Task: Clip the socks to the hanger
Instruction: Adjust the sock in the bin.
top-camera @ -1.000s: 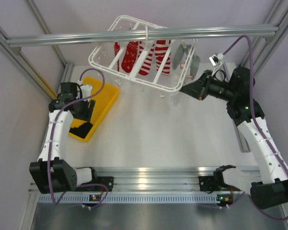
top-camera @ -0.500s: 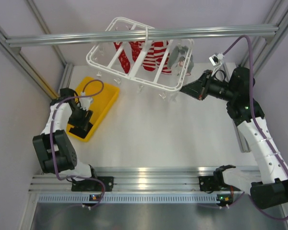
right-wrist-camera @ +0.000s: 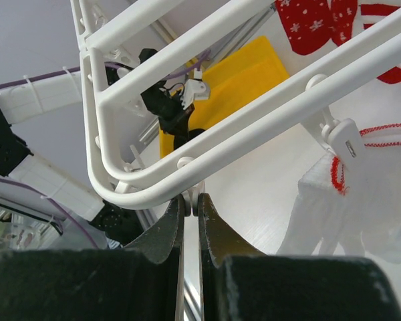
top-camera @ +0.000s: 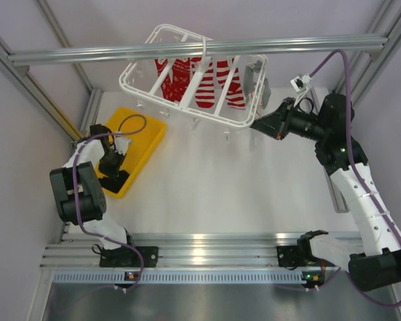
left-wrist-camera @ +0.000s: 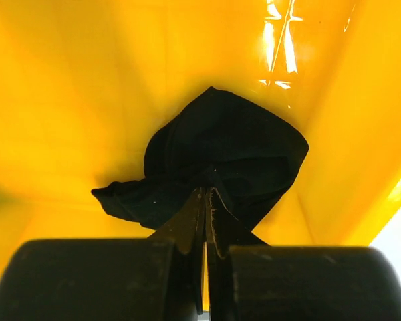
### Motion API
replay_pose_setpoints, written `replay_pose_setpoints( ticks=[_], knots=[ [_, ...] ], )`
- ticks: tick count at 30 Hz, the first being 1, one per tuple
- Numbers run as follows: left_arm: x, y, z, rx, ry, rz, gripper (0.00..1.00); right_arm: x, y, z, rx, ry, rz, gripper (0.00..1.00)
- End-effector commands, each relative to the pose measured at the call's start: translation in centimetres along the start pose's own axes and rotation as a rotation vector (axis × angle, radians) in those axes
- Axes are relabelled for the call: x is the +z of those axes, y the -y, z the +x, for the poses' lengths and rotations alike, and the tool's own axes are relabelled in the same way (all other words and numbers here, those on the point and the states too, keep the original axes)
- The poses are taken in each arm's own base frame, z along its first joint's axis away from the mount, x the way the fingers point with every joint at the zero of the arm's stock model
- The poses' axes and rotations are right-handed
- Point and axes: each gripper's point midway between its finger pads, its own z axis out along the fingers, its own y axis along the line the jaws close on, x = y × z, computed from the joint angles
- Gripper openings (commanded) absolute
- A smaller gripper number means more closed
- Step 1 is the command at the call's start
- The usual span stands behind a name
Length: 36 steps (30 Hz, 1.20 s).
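Where the two arms are bolted, a ribbed aluminium rail runs along the near edge of a smooth white worktop point(top-camera: 207, 194). Pale lilac walls close it in, and a silver extrusion beam point(top-camera: 287, 45) crosses overhead.

The hanger point(top-camera: 187, 107), a white plastic rectangle of rounded bars with small dangling clips, hangs tilted from that beam by its hook stem point(top-camera: 204, 47). Clipped beneath it are red-and-white socks point(top-camera: 204, 83) with a snowflake pattern and a grey-white knitted garment point(right-wrist-camera: 347, 200) edged in red.

The right gripper point(right-wrist-camera: 191, 200) has its black, curved fingers drawn almost together, with only a thin slit between them. They pinch the underside of the hanger's rounded near corner.

At the worktop's left side sits a glossy yellow tray point(top-camera: 144, 134) of hard plastic. One of the socks point(left-wrist-camera: 220, 154) lies in a corner of it, a crumpled, matt black heap of soft fabric. The left gripper point(left-wrist-camera: 206, 200) reaches down into the tray, its fingers pressed closed with their tips nipping the near edge of that sock. Purple cables point(top-camera: 347, 87) loop along both white arms.
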Motion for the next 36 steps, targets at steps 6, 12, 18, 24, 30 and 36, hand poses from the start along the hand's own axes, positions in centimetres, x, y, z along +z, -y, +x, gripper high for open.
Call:
replay_pose_setpoints(
  ticks=[6,12,18,24,30,36],
  knots=[
    [-6.8,-2.1,-5.2,0.007,0.245,-0.106,0.0,0.5,0.6,-0.8,-0.03,0.031,0.014,0.0],
    [-14.2,-2.9,-9.6,-0.039,0.481,-0.158,0.0,0.5,0.5,-0.9,-0.034,0.034,0.012,0.0],
    [-19.0,-2.5,-12.3,-0.09,0.648,-0.155,0.0,0.4,0.3,-0.9,-0.041,0.034,0.01,0.0],
    [-20.1,-2.6,-12.8,-0.106,0.725,-0.185,0.0,0.3,0.2,-1.0,-0.051,0.035,0.007,0.0],
    [-20.2,-4.3,-12.3,-0.172,0.726,-0.279,0.0,0.2,0.2,-0.8,-0.055,0.032,0.007,0.0],
    [-24.3,-3.1,-11.7,-0.203,0.864,-0.301,0.0,0.2,0.2,-0.8,-0.06,0.032,0.007,0.0]
  ],
)
